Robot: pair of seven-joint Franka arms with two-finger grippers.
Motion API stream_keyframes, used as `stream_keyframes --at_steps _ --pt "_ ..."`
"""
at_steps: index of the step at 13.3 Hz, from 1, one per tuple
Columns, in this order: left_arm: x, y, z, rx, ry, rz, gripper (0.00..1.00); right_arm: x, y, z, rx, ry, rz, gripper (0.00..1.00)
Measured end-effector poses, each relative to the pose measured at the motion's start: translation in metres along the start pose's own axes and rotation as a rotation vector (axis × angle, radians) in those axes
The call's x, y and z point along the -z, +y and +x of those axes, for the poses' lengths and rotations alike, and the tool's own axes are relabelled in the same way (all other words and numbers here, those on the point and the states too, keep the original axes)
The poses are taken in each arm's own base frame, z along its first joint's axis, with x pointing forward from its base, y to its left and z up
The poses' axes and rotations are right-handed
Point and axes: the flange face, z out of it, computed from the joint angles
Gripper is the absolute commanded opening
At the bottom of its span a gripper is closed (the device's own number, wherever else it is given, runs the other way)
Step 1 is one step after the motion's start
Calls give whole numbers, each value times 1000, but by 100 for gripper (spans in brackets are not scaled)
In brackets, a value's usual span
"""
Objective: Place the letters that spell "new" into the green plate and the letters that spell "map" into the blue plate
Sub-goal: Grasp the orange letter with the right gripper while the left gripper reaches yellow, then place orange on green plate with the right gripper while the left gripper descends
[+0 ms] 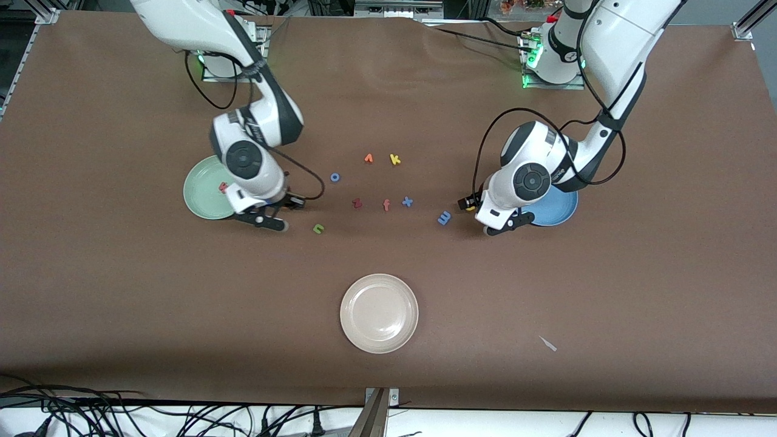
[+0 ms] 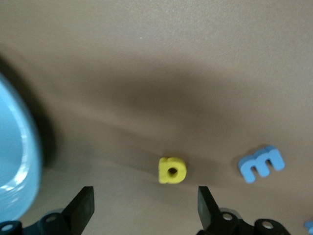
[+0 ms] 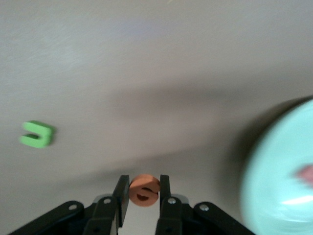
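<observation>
Green plate [image 1: 203, 188] with pink w [image 1: 223, 187] inside; right claw [image 3: 144, 196] clamped on orange e [image 3: 144, 190], left claw [image 2: 146, 205] wide open.

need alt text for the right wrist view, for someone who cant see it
The right gripper is shut on a small orange e just above the brown table. A green n lies on the table to one side, and the green plate's rim shows at the other, with a pink letter in it.
</observation>
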Motion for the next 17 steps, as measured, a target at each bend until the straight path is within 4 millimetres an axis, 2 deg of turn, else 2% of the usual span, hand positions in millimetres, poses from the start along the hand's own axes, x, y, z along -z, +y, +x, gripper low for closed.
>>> stream_keyframes --at_steps 1,2,3,4,5,6,7,8,9,14,15,16,17 --pt "-7 2 -1 21 4 -9 91 19 31 9 51 -15 -14 9" --pt "-13 6 -4 34 7 -15 88 29 63 16 104 -25 -19 9" --pt "-18 11 -7 43 11 -22 82 27 97 18 149 -35 -20 9" --pt "-22 13 -10 45 12 -25 74 17 126 14 180 -48 -20 9" --pt "-25 15 -11 46 10 -24 70 4 145 8 197 -64 -20 10" --pt "-26 14 -10 47 8 -24 67 -8 158 3 215 -77 -23 11" --pt "-27 14 -9 48 9 -25 65 -15 168 2 232 -81 -23 16" --pt "-27 14 -9 49 10 -26 64 -18 176 2 245 -83 -24 61" --pt "-27 13 -8 50 11 -27 64 -20 181 2 247 -86 -24 99" --pt "-23 13 -3 52 22 -35 64 -18 179 3 254 -77 -24 100" --pt "-23 13 -2 51 24 -34 64 -15 172 4 263 -66 -19 100" --pt "-22 12 -2 51 25 -34 64 -9 156 4 261 -51 0 100" --pt "-22 11 -1 52 26 -34 64 -1 132 2 243 -36 25 99"
